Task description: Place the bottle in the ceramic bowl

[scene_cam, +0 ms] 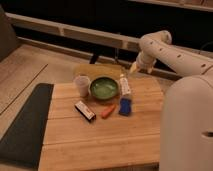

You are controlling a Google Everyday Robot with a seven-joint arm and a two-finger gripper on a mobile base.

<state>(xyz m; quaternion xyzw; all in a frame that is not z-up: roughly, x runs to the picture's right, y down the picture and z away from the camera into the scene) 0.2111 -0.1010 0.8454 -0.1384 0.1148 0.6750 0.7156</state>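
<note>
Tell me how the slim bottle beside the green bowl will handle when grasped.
The bottle looks small, so probably light. Its slim body may tip or roll if nudged, perhaps against the ceramic bowl next to it. The gripper hovers off to the right, not touching it.

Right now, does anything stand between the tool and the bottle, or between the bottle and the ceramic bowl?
Nothing visible does. The tool hangs high above the table, to the right of the bottle, only air between them; the bottle stands right beside the ceramic bowl.
</note>
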